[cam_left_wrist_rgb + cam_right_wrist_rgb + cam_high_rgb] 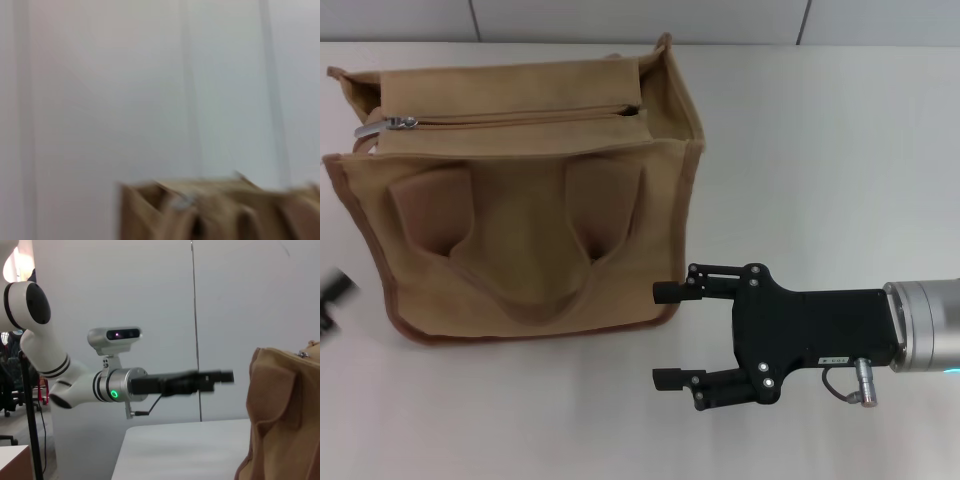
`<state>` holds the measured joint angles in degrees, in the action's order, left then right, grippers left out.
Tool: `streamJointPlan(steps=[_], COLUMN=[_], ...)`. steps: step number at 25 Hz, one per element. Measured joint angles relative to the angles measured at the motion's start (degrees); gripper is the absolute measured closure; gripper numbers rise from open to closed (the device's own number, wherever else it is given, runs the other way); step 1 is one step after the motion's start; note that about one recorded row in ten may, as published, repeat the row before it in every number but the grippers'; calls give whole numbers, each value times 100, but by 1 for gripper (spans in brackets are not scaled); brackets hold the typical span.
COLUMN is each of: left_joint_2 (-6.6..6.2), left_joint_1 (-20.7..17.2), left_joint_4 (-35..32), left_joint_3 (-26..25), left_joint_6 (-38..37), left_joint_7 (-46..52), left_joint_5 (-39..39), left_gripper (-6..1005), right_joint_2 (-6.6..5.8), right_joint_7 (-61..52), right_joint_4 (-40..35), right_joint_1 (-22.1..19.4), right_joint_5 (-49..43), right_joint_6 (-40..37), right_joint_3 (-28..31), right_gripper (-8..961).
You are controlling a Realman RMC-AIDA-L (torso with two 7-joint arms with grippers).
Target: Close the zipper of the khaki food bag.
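The khaki food bag (520,200) stands on the white table, left of centre in the head view, with one handle lying over the front. The zipper (520,116) runs along its top, and the silver pull tab (400,124) sits at the left end. My right gripper (668,335) is open and empty, just off the bag's near right corner and not touching it. My left gripper (334,296) is a dark blur at the left edge, beside the bag. The right wrist view shows the left gripper (215,376) in the air, apart from the bag (280,410). The left wrist view shows the bag (225,210) blurred.
The white table (820,150) extends right of and behind the bag. A pale panelled wall (620,20) stands at the table's far edge. The left arm's white links (45,365) and a stand show in the right wrist view.
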<state>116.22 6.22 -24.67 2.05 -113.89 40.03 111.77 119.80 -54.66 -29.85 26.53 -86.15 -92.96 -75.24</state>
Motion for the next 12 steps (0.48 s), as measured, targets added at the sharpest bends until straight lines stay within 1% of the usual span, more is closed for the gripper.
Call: streamJointPlan(steps=[4,5,6,7,12], left_joint_2=[40,101,101,202,219], left_joint_1=[-32,-10,-10,183,520], left_joint_4=[180,177,177,161,220], left_joint_3=[-183,-285,-285,-442,-419], left_joint_6=[64,145,145,469,1079], left_joint_7=[-176,-218,-218,-228,-232], left_joint_5=[-250,-329,-329,-375,-328], left_gripper=[242,243,243,243,243], right_joint_2=[0,0,0,0,0], right_joint_7=[3,6,6,8,130], right_joint_4=[45,71,71,88,292], right_joint_1=[26,28,28,28,26], right_joint_5=[2,2,2,2,19], right_joint_6=[17,28,28,31,33], right_joint_3=[-8,-9,-9,-9,-1], right_gripper=[171,171,170,170,170])
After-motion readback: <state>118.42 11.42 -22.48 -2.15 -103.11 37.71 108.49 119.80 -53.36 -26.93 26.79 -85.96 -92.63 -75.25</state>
